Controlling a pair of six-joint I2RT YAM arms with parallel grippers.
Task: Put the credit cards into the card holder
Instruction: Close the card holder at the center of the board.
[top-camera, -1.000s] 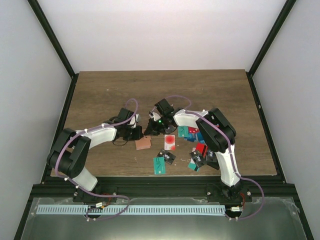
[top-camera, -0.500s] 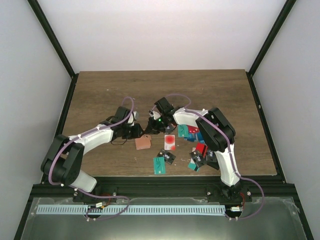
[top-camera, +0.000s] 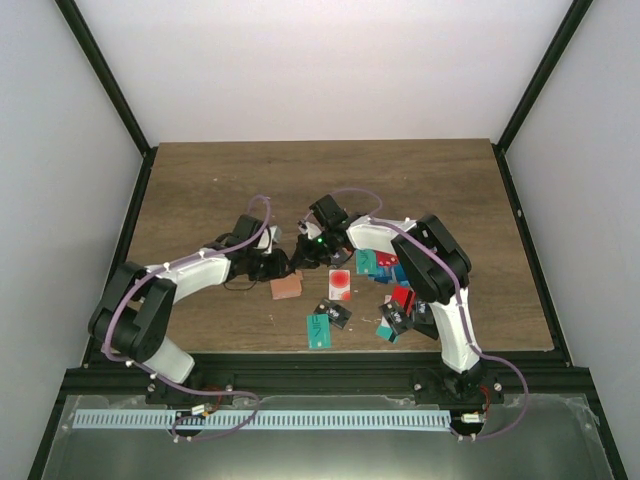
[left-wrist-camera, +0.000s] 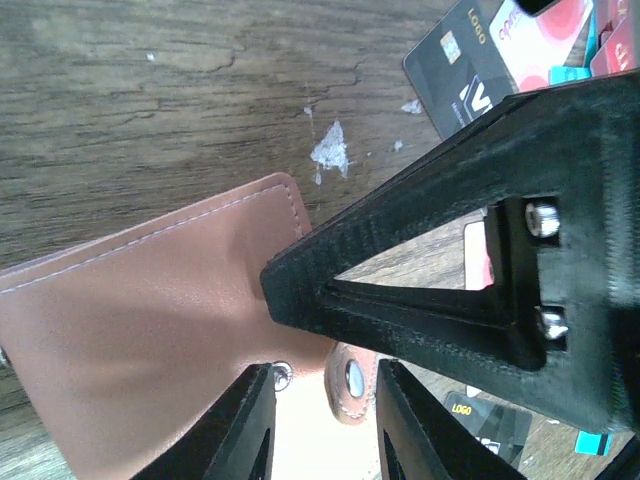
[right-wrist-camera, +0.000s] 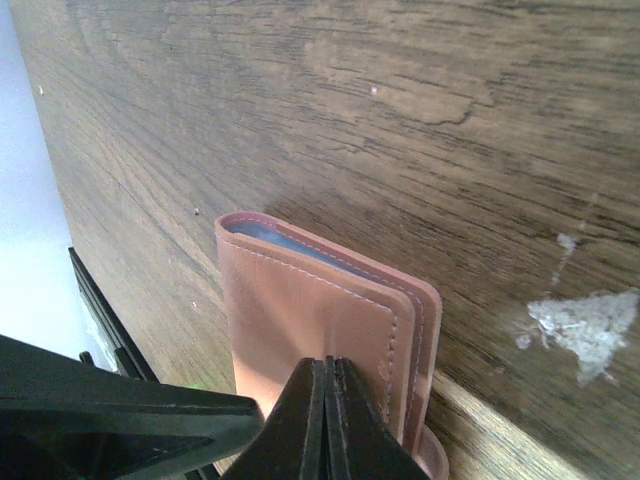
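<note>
A brown wooden surface (top-camera: 200, 190) fills the middle of the overhead view. Two robot arms reach in from the near edge and meet at its centre.

The credit cards (top-camera: 340, 284), in red, teal, blue and black, lie scattered right of centre, some overlapping. None is held.

The card holder (top-camera: 287, 287), a small salmon-brown wallet, lies flat just left of the cards, folded shut. Bluish pocket edges show along one side in the right wrist view.

The right end effector (right-wrist-camera: 325, 370) has its fingers pressed together, tips resting on the holder's cover. The left end effector (left-wrist-camera: 322, 375) has its fingers parted, with the holder's snap tab (left-wrist-camera: 345, 382) in the gap.

By the look of it the task is near its start: the holder needs opening and every visible card awaits loading.
</note>
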